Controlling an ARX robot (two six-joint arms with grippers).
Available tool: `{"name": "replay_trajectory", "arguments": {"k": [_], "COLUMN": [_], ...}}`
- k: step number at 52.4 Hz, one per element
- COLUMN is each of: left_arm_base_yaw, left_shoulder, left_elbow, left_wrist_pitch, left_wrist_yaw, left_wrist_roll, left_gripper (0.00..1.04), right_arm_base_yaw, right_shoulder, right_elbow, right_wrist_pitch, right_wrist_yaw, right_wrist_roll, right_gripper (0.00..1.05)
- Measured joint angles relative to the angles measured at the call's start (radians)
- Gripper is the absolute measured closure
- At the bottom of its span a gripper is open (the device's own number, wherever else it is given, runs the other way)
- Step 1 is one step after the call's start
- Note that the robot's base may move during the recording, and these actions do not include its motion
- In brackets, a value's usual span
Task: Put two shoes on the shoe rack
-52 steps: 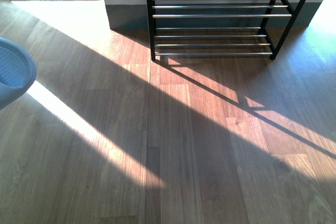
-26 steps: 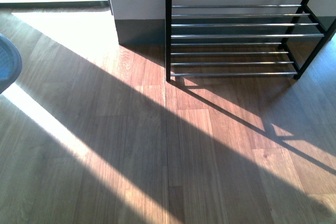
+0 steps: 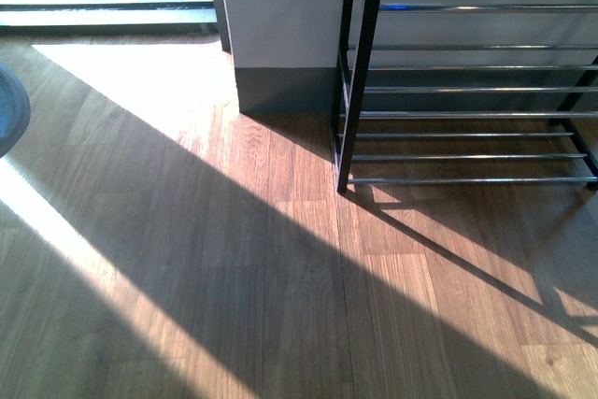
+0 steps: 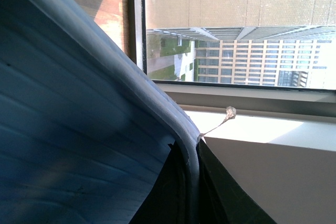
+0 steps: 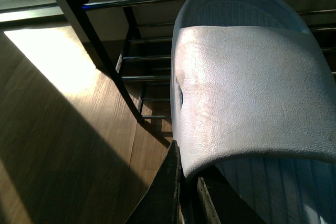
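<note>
Two slides held aloft, right slide before shoe rack, left slide windowward

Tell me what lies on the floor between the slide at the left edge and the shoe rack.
Front view: only bare wood floor between slide and shoe rack.

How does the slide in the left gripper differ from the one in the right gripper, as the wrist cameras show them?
The left slide shows its ribbed, deeper-blue sole; the right slide shows its pale textured strap and footbed. The left slide sits before a window, with no rack in that view; the right slide points at the shoe rack and covers part of its bars. Both are pinched at an edge between dark gripper fingers.
</note>
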Motion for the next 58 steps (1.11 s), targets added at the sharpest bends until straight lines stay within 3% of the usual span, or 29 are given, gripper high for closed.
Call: {"name": "replay_trajectory", "arguments": {"k": [58], "left_arm_base_yaw": [0.0], "left_shoulder": [-0.003], "left_elbow": [-0.003], "left_wrist_pitch": [0.0], "left_wrist_yaw": [0.002], "left_wrist_roll": [-0.014], "left_gripper": [1.03], "right_arm_base_yaw": [0.0], "right_shoulder": [0.001], "right_elbow": [0.0], "right_wrist_pitch": [0.0], "right_wrist_yaw": [0.0], "right_wrist_roll": [0.001], "right_gripper": [1.03]}}
